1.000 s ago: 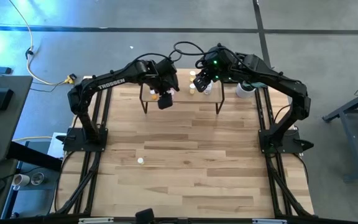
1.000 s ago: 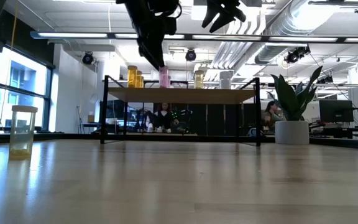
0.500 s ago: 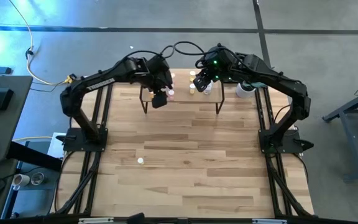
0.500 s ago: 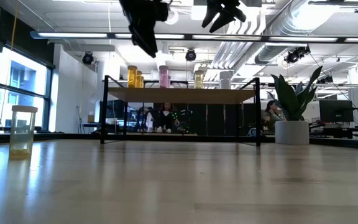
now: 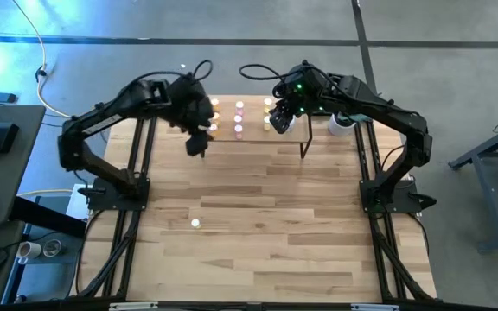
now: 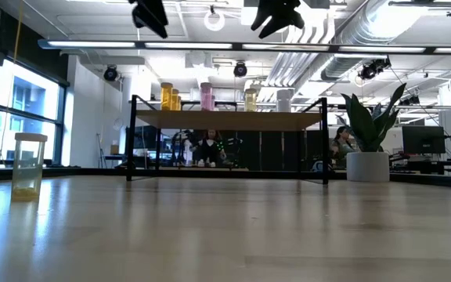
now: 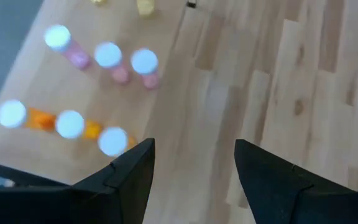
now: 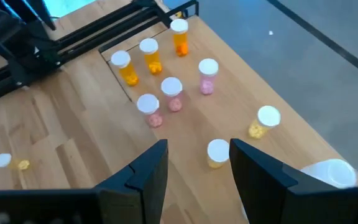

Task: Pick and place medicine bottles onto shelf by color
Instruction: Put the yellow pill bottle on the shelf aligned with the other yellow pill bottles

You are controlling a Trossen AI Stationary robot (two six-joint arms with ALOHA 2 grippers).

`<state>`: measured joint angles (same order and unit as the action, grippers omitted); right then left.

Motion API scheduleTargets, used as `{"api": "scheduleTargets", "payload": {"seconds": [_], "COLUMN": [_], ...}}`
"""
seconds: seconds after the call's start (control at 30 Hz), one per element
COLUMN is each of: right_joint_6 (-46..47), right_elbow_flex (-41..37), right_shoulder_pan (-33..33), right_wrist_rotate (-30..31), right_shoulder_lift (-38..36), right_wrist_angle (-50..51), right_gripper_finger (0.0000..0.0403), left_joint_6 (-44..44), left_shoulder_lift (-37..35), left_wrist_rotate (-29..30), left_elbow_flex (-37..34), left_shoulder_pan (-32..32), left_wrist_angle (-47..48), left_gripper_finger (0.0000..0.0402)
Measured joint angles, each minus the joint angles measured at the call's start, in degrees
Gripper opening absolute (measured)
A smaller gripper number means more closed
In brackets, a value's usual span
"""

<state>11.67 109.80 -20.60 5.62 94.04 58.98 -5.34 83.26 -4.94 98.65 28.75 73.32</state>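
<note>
Sorting is judged nearly complete. On the shelf [image 8: 185, 134], three orange bottles [image 8: 151, 55] are lined along one end, three pink bottles [image 8: 173, 93] beside them, and two yellow bottles [image 8: 217, 152] further along. One yellow bottle [image 5: 195, 224] is left on the table [image 5: 258, 250] left of its middle. The left gripper [image 7: 191, 165] and right gripper [image 8: 197, 165] are held over the shelf, fingers apart and empty.

A potted plant [image 6: 370, 133] stands at the right of the low view, with a monitor [image 6: 423, 141] beside it. A yellow cable [image 5: 43, 82] crosses the grey floor [image 5: 456, 43] at the upper left of the high view.
</note>
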Motion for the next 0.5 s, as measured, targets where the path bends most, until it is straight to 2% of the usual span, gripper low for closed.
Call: {"api": "scheduleTargets", "payload": {"seconds": [0.23,0.5], "right_joint_6": [-0.3,0.1], "right_elbow_flex": [0.0,0.0], "right_shoulder_pan": [0.0,0.0], "right_wrist_rotate": [-0.2,-0.2], "right_shoulder_lift": [0.0,0.0], "right_wrist_angle": [0.0,0.0], "right_gripper_finger": [0.0163,0.0163], "left_joint_6": [5.0,12.3], "left_shoulder_lift": [-9.0,-15.6], "left_wrist_rotate": [0.3,0.6], "left_elbow_flex": [-13.5,-29.3], "left_shoulder_pan": [-4.0,-9.8], "left_wrist_angle": [-8.7,-16.6], "left_gripper_finger": [0.0209,0.0209]}}
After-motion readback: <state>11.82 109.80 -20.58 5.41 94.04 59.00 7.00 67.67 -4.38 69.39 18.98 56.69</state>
